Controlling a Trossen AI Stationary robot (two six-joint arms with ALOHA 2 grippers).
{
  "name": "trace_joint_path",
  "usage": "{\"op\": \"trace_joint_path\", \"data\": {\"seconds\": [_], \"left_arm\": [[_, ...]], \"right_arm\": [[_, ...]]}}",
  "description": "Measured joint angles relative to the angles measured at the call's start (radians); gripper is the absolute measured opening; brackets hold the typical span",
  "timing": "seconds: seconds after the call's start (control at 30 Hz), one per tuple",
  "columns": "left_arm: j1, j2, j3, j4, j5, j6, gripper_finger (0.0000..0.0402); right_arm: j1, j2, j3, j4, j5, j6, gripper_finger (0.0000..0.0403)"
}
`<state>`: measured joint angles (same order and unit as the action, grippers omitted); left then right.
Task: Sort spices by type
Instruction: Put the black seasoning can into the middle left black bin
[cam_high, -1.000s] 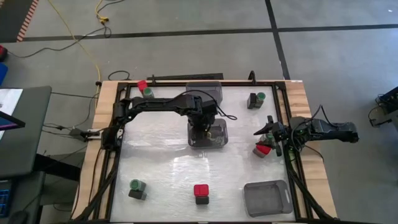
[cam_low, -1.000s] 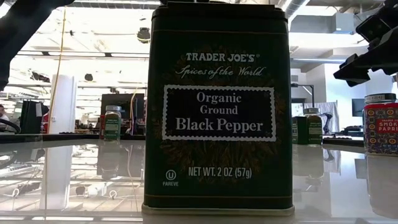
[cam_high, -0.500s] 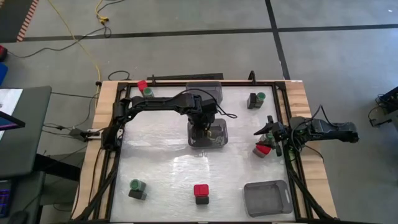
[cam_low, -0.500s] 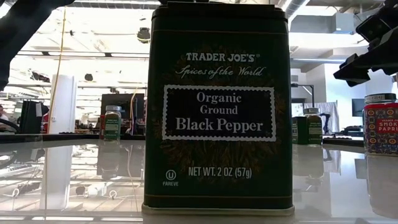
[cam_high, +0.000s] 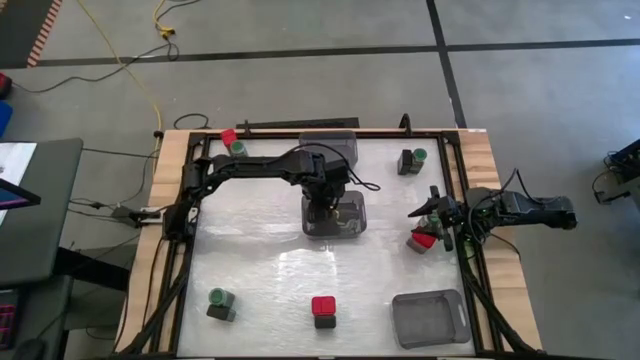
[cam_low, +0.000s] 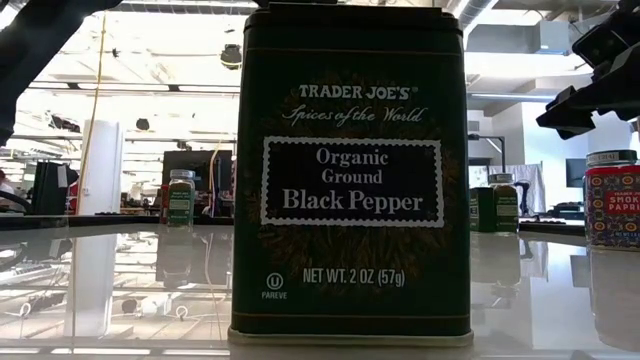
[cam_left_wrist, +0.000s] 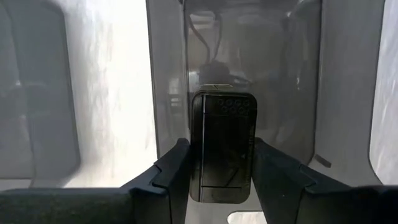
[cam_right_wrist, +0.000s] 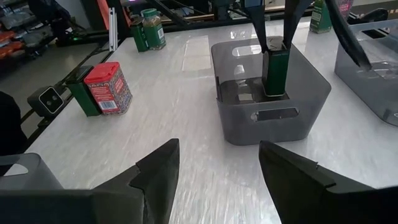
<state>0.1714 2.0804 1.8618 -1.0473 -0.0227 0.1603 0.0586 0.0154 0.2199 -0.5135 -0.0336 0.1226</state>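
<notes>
While left tool (cam_left_wrist: 221, 171) clamps black tin (cam_left_wrist: 222, 146) | upright, long axis vertical | inside bin (cam_high: 358, 215)

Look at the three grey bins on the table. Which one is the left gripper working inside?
The middle bin, at the table's centre. The left gripper holds a black tin inside it; the far-edge bin and the near-right bin have no gripper in them.
</notes>
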Motion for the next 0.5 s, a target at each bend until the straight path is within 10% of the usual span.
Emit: {"op": "trace_joint_path", "data": {"seconds": [0.5], "left_arm": [[0.0, 0.0, 0.0, 0.011, 0.003, 0.001, 0.0144]], "right_arm": [[0.0, 0.0, 0.0, 0.0, 0.0, 0.0, 0.0249]]}}
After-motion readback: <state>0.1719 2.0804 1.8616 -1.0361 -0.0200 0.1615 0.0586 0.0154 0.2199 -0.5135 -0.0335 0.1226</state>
